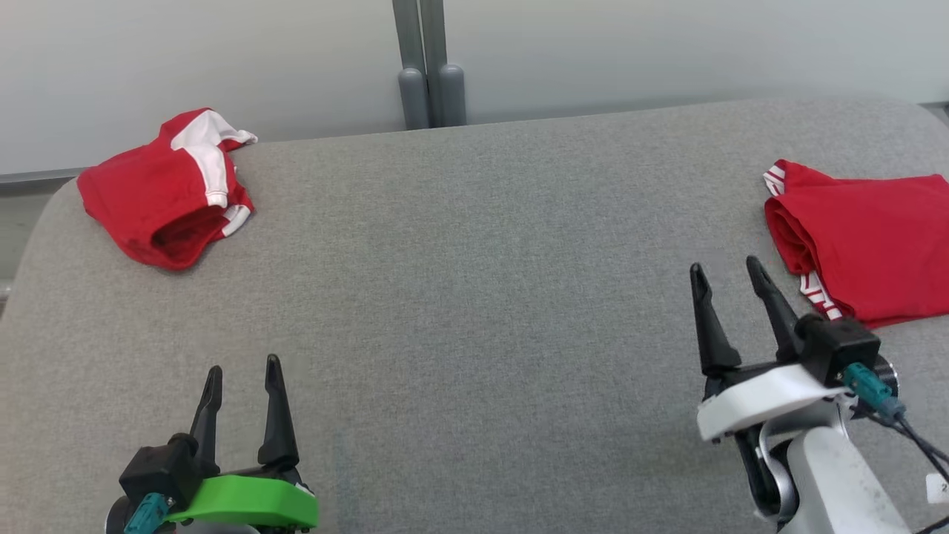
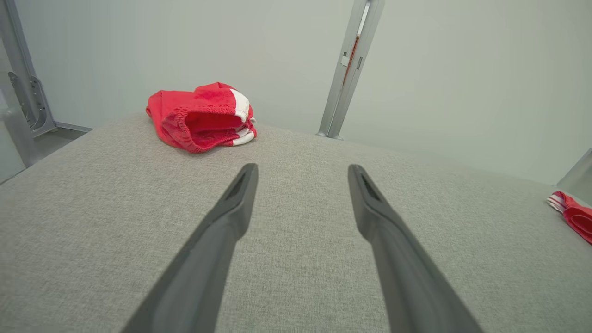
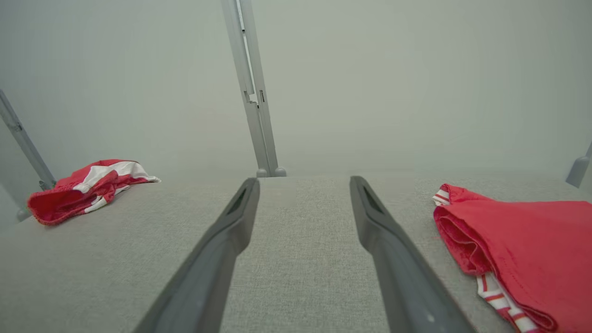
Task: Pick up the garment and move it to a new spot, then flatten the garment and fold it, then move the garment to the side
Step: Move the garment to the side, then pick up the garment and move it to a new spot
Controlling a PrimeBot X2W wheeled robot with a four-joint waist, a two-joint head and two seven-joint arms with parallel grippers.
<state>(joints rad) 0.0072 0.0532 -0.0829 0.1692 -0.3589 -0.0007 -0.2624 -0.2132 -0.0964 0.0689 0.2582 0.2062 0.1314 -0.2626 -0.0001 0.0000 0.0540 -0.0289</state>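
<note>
My left gripper (image 1: 244, 363) and right gripper (image 1: 724, 263) wide, empty. Folded garment (image 1: 867, 237) just right of right; crumpled garment (image 1: 159, 196) well ahead of left.

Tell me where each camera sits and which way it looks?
Head view: on the robot's head, looking down at the gray table; left gripper and right gripper show, both open.
Left wrist view: on the left wrist, looking along its fingers toward the crumpled red garment.
Right wrist view: on the right wrist, looking along its fingers toward the post, folded red garment at right.
Shared: both wrist views show both garments.
</note>
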